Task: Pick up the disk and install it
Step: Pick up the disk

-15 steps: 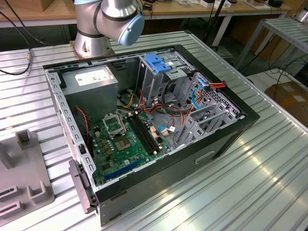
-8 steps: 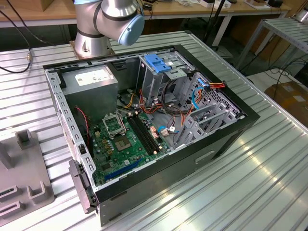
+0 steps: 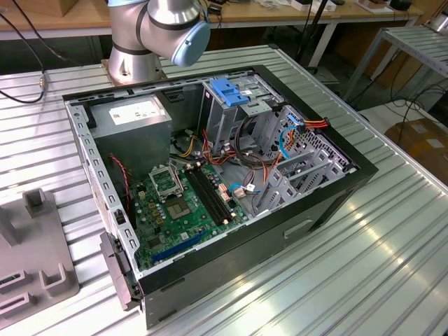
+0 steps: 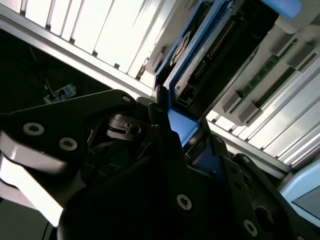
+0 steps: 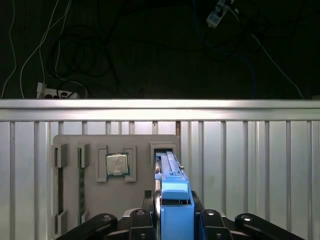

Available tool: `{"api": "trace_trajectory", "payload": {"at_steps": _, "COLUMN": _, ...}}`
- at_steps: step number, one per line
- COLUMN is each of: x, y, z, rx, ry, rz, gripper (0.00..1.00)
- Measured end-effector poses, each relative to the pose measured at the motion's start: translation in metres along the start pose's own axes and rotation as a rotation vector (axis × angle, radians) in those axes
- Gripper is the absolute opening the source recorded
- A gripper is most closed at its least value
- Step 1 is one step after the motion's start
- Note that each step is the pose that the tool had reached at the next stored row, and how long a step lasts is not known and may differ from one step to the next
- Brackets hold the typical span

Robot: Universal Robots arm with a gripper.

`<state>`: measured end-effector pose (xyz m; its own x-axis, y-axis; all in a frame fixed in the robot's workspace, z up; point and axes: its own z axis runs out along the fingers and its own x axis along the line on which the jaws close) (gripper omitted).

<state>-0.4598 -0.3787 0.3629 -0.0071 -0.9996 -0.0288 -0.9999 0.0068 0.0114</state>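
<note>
In both wrist views the disk (image 5: pixel 172 181) stands on edge, a thin grey metal drive with a bright blue carrier rail. Its far end sits in a slot of the grey parts holder (image 5: pixel 140 142). My gripper (image 5: pixel 175 220) is shut on the disk, its black fingers pressed on either side of the blue end tab. The second wrist view shows the same grip from close up, the disk (image 4: pixel 200 65) running away from the gripper (image 4: pixel 182 131). The exterior view shows the open computer case (image 3: pixel 329 203) with its metal drive cage (image 3: pixel 297 175).
The holder also carries a processor chip (image 5: pixel 117 164) and a memory stick (image 5: pixel 81 185) in its own slot. It rests on a ribbed metal table (image 5: pixel 250 165) near the table's edge. In the case, a fixed blue bracket (image 3: pixel 231 91), coloured cables and the motherboard (image 3: pixel 182 203) crowd the inside.
</note>
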Motion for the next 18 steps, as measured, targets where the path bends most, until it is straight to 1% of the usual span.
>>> {"api": "trace_trajectory", "payload": {"at_steps": 9, "x": -0.0005, "y": -0.0002, "z": -0.0178, "rx": -0.0023, "ry": 0.0001, "rz": 0.000, "gripper": 0.37}}
{"api": "trace_trajectory", "payload": {"at_steps": 13, "x": -0.0008, "y": -0.0003, "z": -0.0267, "rx": -0.0035, "ry": 0.0001, "rz": 0.000, "gripper": 0.37}}
{"api": "trace_trajectory", "payload": {"at_steps": 18, "x": -0.0010, "y": -0.0003, "z": -0.0357, "rx": -0.0045, "ry": 0.0000, "rz": 0.000, "gripper": 0.37}}
